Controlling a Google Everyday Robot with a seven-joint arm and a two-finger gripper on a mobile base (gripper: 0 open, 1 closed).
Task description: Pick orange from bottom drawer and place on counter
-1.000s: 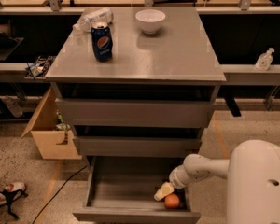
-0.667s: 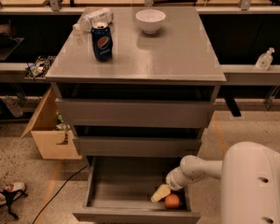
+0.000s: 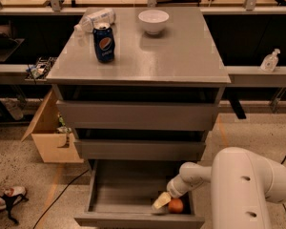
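Observation:
The bottom drawer (image 3: 119, 185) is pulled out under two shut grey drawer fronts. The orange (image 3: 176, 205) lies in its front right corner. My gripper (image 3: 160, 203) reaches down into the drawer from the white arm at the lower right, and its pale tip sits just left of the orange, touching or nearly touching it. The grey counter (image 3: 181, 56) spreads above the drawers.
On the counter stand a blue Pepsi can (image 3: 104, 42), a white bowl (image 3: 153, 21) and a lying plastic bottle (image 3: 95, 19). A cardboard box (image 3: 50, 137) sits on the floor at the left. A spray bottle (image 3: 270, 60) rests on the right shelf.
My gripper has slid a little to the left and lower inside the drawer, staying beside the orange. The orange has not moved.

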